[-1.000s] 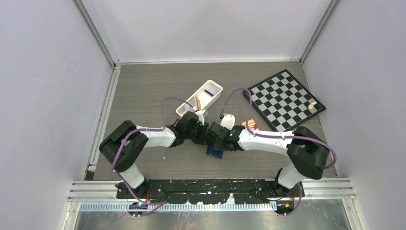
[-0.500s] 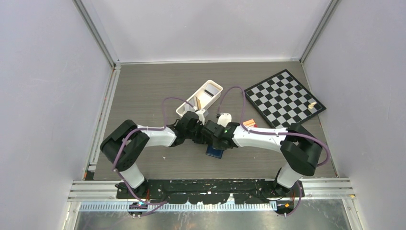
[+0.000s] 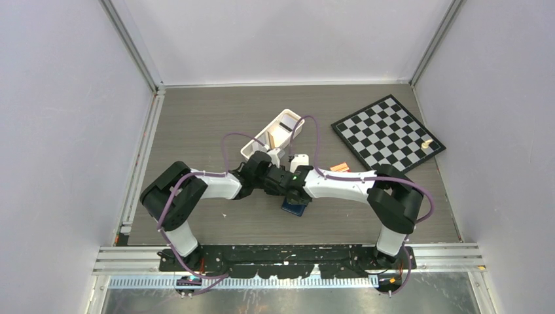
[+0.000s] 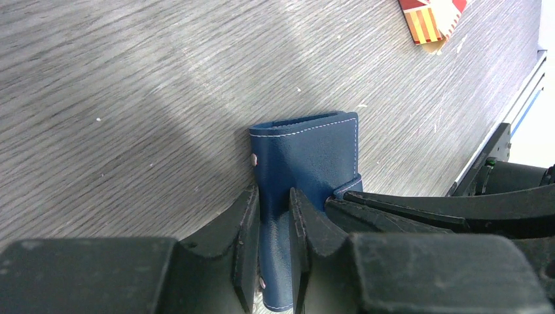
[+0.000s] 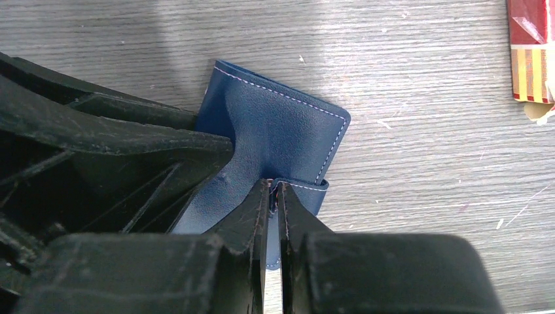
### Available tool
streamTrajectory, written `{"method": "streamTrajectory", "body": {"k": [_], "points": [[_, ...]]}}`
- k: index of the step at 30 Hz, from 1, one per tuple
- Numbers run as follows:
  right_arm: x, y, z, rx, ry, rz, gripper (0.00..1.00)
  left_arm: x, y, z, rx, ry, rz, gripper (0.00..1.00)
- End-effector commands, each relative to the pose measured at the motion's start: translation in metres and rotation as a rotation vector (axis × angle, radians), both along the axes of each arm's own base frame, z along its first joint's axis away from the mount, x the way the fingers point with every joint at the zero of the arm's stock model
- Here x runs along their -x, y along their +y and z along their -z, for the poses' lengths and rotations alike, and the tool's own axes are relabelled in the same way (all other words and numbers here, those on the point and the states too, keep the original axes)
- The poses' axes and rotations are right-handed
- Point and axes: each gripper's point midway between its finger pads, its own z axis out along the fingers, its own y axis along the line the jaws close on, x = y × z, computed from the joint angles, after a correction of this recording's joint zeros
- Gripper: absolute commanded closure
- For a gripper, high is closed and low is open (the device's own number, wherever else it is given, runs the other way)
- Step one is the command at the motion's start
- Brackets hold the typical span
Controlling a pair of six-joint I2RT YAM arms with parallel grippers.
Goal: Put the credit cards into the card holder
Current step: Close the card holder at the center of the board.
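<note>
Now left pincer (image 4: pixel 273 219) pinches card holder (image 4: pixel 317 154) fold, right pincer (image 5: pixel 275 199) its strap; right elbow (image 3: pixel 393 206) shifted left.

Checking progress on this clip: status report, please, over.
Left gripper clamped on card holder flap. Right gripper shut on its strap. No card at the holder. Red-orange pack lies apart, not in the way.

Lab cell, white walls (image 3: pixel 65 98) (aluminium framed)
</note>
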Motion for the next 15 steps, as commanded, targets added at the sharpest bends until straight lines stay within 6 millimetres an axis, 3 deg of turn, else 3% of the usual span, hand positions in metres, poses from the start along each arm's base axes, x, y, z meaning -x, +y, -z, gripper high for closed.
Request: {"method": "streamTrajectory", "body": {"k": [1,6,15], "points": [[-0.009,0.020,-0.002,-0.055,-0.043,0.034,0.96,0.028,0.011,0.028,-0.083,0.082,0.032,0.90],[-0.005,0.013,-0.024,-0.060,-0.045,0.028,0.82,0.025,0.014,0.026,-0.095,0.064,0.024,0.91],[-0.003,0.007,-0.034,-0.045,-0.064,0.036,0.77,0.024,0.015,0.027,-0.105,0.057,0.023,0.91]]}}
